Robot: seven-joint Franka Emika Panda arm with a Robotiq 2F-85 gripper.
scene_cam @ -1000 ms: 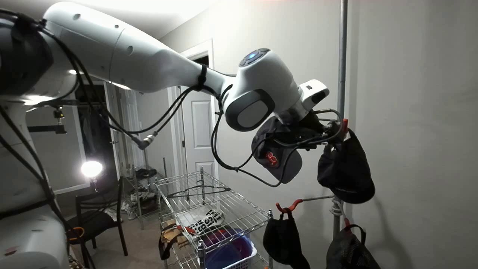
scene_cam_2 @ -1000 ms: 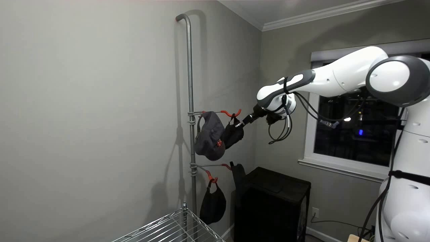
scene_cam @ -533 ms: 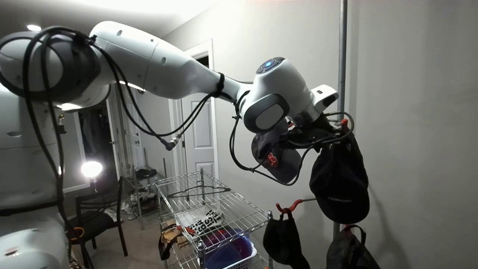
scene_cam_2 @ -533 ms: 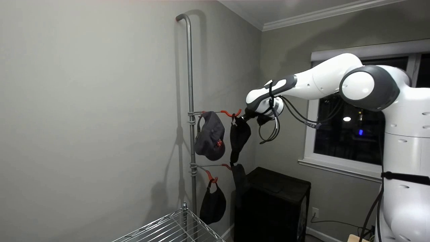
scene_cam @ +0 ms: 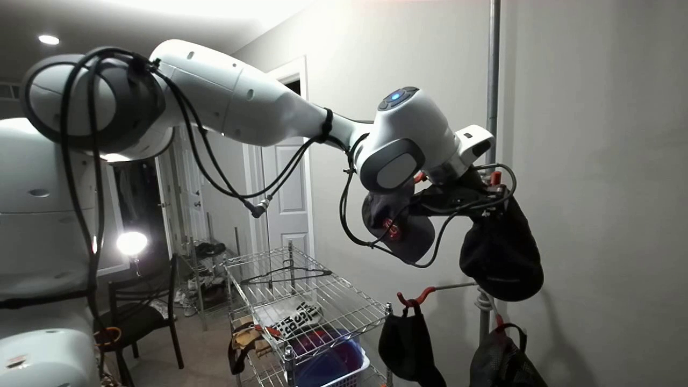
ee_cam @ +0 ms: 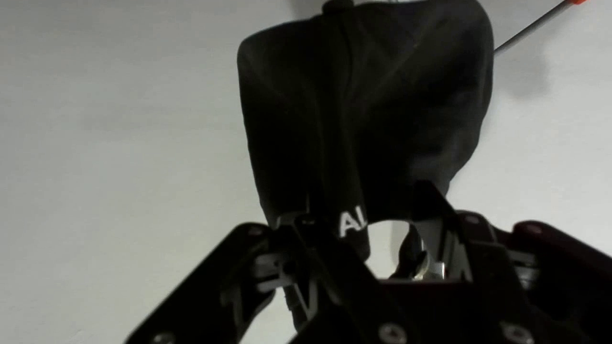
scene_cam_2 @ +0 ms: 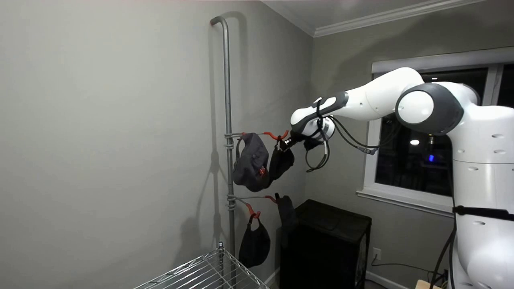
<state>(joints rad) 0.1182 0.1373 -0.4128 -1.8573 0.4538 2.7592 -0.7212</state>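
Observation:
A black cap (scene_cam: 502,258) hangs by its strap from a red-tipped hook (scene_cam_2: 277,136) on the metal pole. It also shows in an exterior view (scene_cam_2: 281,162) and fills the middle of the wrist view (ee_cam: 368,119), with white letters "AI" near its back opening. My gripper (ee_cam: 366,205) has its fingers apart at the cap's strap end, just below the hook tip; the left finger overlaps the cap's edge. In both exterior views the gripper (scene_cam: 492,207) (scene_cam_2: 285,145) is at the cap's upper part. Whether the fingers touch the cloth is hard to tell in the dark.
A grey cap with a red logo (scene_cam: 416,242) hangs close beside the arm. More black caps (scene_cam: 408,344) (scene_cam_2: 255,245) hang on lower hooks. The pole (scene_cam_2: 227,88) stands by the wall. A wire shelf (scene_cam: 322,279) and a black cabinet (scene_cam_2: 325,249) stand below.
The arm has moved in toward the pole and hook, bringing the gripper to the cap. The black cap swung and turned half a second ago, then swung back. The other caps have stayed still.

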